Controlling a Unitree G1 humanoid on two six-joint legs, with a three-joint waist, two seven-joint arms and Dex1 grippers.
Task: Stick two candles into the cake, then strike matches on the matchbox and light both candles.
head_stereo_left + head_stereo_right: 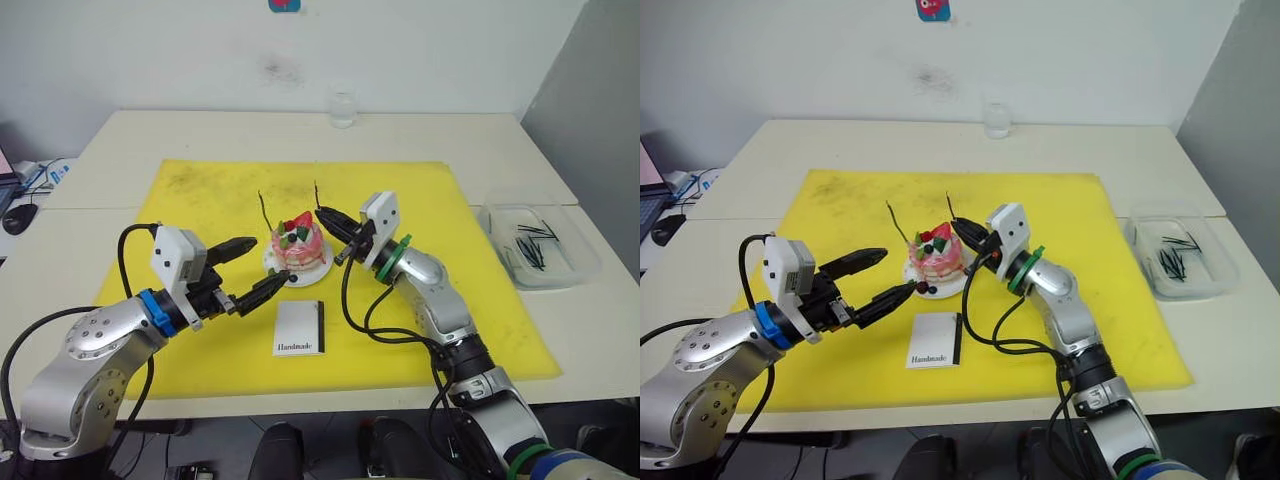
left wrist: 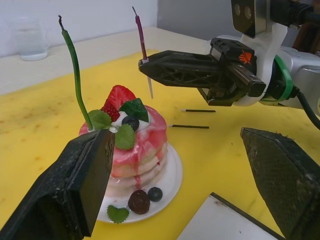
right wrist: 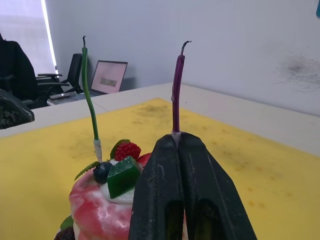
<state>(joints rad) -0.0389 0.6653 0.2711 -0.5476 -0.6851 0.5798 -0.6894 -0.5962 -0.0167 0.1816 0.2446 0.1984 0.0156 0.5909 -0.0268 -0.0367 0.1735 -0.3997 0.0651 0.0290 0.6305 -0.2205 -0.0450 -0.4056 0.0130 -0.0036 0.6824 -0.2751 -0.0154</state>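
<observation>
We see our right gripper pinched shut on the purple candle, a thin waxy stick held upright just above the cake, its pale bare end hanging below the fingertips. The green candle, slim and wavy, already stands in the glossy pink frosting beside the strawberry. Our left gripper sits open, its textured black fingers flanking the white plate. The flat white matchbox lies on the yellow mat just before the cake. Two matches lie on the mat near the cake.
</observation>
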